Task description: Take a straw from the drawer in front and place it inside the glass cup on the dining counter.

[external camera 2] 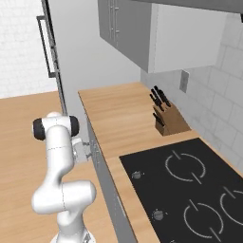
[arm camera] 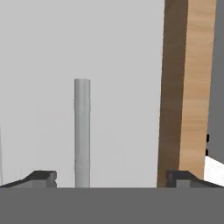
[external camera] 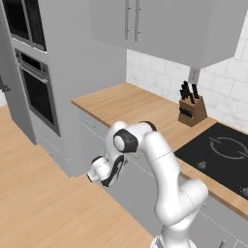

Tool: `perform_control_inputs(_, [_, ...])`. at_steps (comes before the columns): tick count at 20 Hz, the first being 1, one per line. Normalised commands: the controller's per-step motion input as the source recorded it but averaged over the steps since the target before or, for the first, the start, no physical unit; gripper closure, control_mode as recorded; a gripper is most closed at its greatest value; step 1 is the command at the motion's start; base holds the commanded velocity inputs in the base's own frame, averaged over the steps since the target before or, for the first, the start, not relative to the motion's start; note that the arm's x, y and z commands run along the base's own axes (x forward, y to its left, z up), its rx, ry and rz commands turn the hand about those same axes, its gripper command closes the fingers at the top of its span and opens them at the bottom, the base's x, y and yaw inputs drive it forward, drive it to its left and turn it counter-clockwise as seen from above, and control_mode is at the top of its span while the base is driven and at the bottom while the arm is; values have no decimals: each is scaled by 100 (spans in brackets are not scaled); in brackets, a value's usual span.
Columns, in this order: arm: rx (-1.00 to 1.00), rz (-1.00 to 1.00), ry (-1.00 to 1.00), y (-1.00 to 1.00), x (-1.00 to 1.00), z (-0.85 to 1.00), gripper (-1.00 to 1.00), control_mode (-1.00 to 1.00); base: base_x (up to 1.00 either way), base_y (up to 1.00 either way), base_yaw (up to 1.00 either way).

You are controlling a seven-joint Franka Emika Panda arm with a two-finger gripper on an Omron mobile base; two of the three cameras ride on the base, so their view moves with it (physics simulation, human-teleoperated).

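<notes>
My gripper (arm camera: pixel 109 178) is open, its two dark fingertips (arm camera: pixel 42 177) spread wide just short of the shut light-grey drawer (arm camera: pixel 122 87). The view is rolled, so the drawer's slim metal bar handle (arm camera: pixel 82 131) stands upright between the fingertips, nearer the left one. In the left base view the gripper (external camera: pixel 122 162) points at the cabinet front below the wood wall counter (external camera: pixel 131 104). The right base view shows the gripper (external camera 2: pixel 90 151) against the same front. The straw is hidden. The glass cup and the dining counter are out of view.
A knife block (external camera: pixel 192 109) stands at the back of the wall counter, and a black cooktop (external camera: pixel 223 155) lies to its right. A built-in oven (external camera: pixel 36 92) is in the tall cabinet on the left. Wall cabinets (external camera: pixel 145 24) hang above. Wood floor (external camera: pixel 43 203) stretches left of the arm.
</notes>
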Motion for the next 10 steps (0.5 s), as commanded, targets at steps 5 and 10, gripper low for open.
perform_control_inputs(5, [11,18,3,-35,27,-13,-100,-100,0,0,0])
perform_control_inputs(10, [9,15,5,-19,31,-26,-100,-100,0,0,0])
